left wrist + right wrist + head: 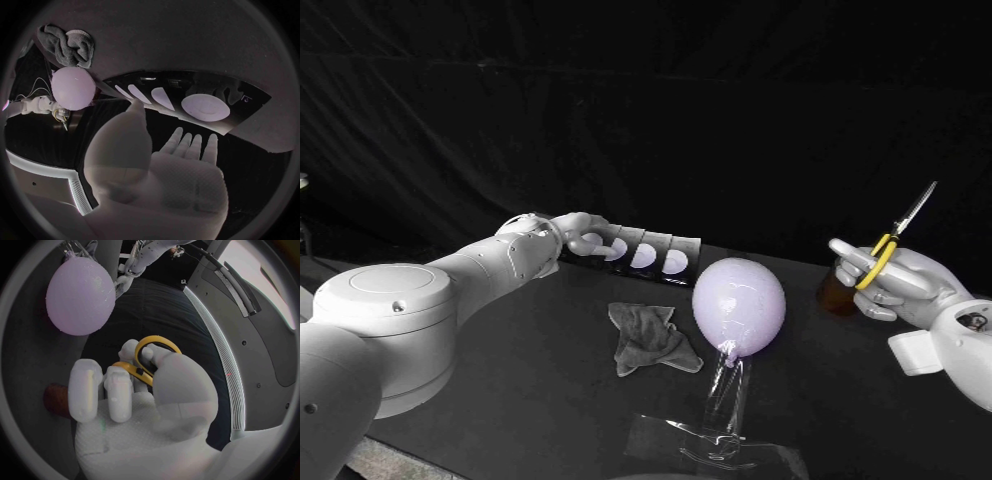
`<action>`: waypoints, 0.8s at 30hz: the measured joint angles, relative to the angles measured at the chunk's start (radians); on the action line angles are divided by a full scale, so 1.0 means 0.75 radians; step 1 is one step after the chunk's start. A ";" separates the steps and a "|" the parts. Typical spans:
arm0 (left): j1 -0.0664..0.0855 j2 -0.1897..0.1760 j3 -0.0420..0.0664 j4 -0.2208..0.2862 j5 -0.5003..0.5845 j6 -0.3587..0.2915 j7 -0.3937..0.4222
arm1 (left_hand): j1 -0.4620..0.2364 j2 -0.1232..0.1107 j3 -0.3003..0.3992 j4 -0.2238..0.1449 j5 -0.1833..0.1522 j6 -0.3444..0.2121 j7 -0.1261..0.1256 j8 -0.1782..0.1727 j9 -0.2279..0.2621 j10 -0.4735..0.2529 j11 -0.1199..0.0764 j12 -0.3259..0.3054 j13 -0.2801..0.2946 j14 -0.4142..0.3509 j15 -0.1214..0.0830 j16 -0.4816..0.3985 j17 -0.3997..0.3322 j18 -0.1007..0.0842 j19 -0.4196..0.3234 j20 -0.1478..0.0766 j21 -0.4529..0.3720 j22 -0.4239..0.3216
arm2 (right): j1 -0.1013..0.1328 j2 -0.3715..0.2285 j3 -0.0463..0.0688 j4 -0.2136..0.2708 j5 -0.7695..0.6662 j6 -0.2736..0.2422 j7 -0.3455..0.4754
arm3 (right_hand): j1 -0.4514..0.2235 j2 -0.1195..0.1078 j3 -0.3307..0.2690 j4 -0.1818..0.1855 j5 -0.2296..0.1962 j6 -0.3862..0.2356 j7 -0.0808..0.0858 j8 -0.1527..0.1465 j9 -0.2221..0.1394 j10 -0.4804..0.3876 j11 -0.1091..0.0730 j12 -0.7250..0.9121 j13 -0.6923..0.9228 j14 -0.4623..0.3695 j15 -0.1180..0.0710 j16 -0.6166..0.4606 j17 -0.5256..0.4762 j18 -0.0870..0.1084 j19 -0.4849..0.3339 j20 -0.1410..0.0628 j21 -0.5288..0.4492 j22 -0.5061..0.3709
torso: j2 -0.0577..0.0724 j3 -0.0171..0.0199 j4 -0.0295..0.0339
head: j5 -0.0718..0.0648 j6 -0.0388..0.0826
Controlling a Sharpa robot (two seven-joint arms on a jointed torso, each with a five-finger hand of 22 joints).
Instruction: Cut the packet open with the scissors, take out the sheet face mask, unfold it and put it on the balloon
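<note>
The left hand reaches in over the far side of the black table and rests open at one end of the packet; in the left wrist view the thumb lies against the packet's near edge while the other fingers stand straight and close together behind it, and the dark packet, printed with a row of pale round shapes, is not pinched between them; whether its lower edge touches the table I cannot tell. The right hand is raised at the right side, well apart from the packet, and its fingers are curled through and around the yellow handles of the scissors - the blades point up and away from the table, nearly closed; the right wrist view shows the same hold, with the yellow loops of the scissors wrapped by the right hand. Between the two hands stands the balloon, pale lilac, knot downward on a clear stand near the middle of the table; it also shows in both wrist views. A crumpled grey cloth lies on the table just beside the balloon, on the left arm's side; a small brown object sits near the right hand - too dim to tell what it is.
</note>
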 measured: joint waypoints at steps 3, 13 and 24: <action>-0.005 0.000 0.000 0.000 0.003 0.007 0.013 | -0.021 0.104 0.060 0.000 0.000 0.000 0.000 0.000 0.000 0.000 0.010 0.000 0.000 0.003 0.003 0.000 0.003 0.015 0.000 0.000 0.000 0.000 | 0.000 -0.002 0.000 0.001 -0.002 0.000 0.000 | 0.002 -0.001 0.000 0.000 0.000 0.000 0.000 0.000 0.000 0.000 0.000 0.000 0.000 0.000 0.000 -0.002 0.000 0.000 0.000 0.000 0.000 0.000 | 0.001 0.0000 0.0000 | -0.003 0.000; -0.007 -0.004 -0.001 0.009 0.018 0.010 0.034 | -0.077 0.214 0.119 -0.001 0.000 0.000 0.000 0.000 -0.005 0.011 0.036 0.000 0.000 0.019 0.019 0.000 0.004 0.043 0.000 0.000 0.000 0.000 | 0.000 -0.001 0.000 0.003 -0.009 0.002 0.000 | 0.005 -0.002 0.000 0.000 0.000 0.007 0.007 0.017 -0.143 0.000 0.000 0.000 0.000 0.000 0.000 -0.002 0.001 0.000 0.000 0.000 0.000 0.001 | 0.000 0.0010 0.0010 | -0.002 -0.003; -0.017 -0.013 -0.003 0.015 0.021 0.009 0.033 | -0.079 0.218 0.134 -0.002 0.000 -0.020 -0.005 -0.005 -0.013 0.002 0.045 0.000 0.000 0.019 0.019 0.000 0.000 0.063 -0.006 0.005 0.000 0.000 | 0.000 -0.001 0.000 0.006 -0.016 0.006 0.000 | 0.012 0.005 -0.002 -0.001 0.000 0.007 0.007 0.004 -0.116 0.000 0.000 0.000 0.000 -0.002 0.002 -0.004 0.001 0.000 0.000 0.000 0.000 0.001 | 0.001 0.0010 0.0013 | -0.001 -0.008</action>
